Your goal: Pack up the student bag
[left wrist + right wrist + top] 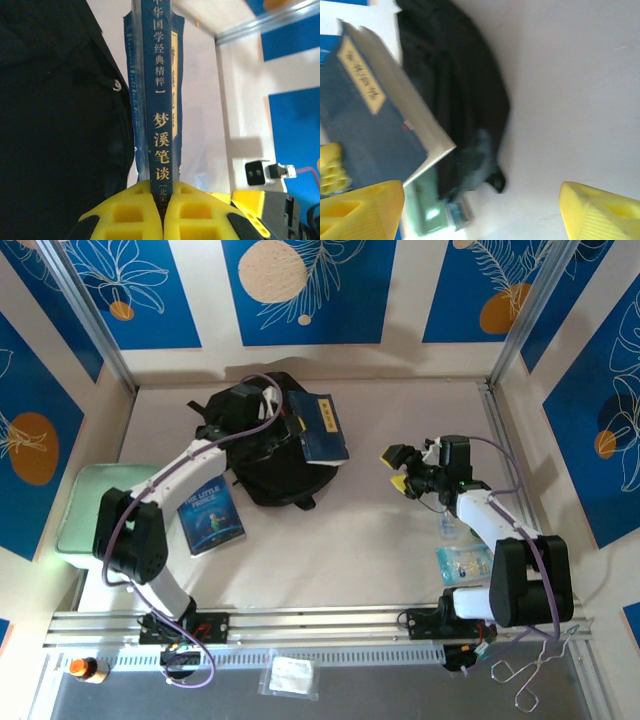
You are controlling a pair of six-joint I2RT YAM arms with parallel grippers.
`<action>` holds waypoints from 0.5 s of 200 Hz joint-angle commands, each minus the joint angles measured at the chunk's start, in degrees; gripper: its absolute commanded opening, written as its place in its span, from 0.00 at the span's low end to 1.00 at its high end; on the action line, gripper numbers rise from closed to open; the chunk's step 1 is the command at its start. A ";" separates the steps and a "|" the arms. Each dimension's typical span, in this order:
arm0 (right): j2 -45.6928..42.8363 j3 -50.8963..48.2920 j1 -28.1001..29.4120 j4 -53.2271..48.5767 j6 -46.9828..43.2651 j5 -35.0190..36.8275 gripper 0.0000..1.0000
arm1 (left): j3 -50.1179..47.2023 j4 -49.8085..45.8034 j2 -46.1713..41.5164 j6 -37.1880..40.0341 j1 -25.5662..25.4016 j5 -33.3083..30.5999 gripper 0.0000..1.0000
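Plainly, the left end effector [164,202], clamped on the spine of the blue book [157,100], is nearer, at the far right edge of the student bag [262,465]; the right end effector [396,468], jaws apart, hangs well right of it.

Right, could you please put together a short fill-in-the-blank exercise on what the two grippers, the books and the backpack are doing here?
1. The left gripper is ___ on the spine of the dark blue book.
2. The right gripper stands ___, holding nothing.
3. The student bag next to that book is made of ___ fabric.
4. A second book lies flat on the table, on the ___ arm's side.
Missing words: shut; open; black; left.
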 commanded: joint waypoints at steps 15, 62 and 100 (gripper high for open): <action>1.59 -0.91 6.76 19.68 18.21 -1.80 0.87 | -6.11 17.41 -5.43 -12.79 0.38 -8.29 0.00; 8.65 6.31 15.30 27.76 26.66 4.14 0.90 | -10.48 28.73 -5.40 -23.97 0.24 -12.11 0.00; 16.22 13.71 18.19 34.18 31.19 5.78 0.90 | -12.07 33.59 -5.39 -28.13 -0.15 -13.42 0.00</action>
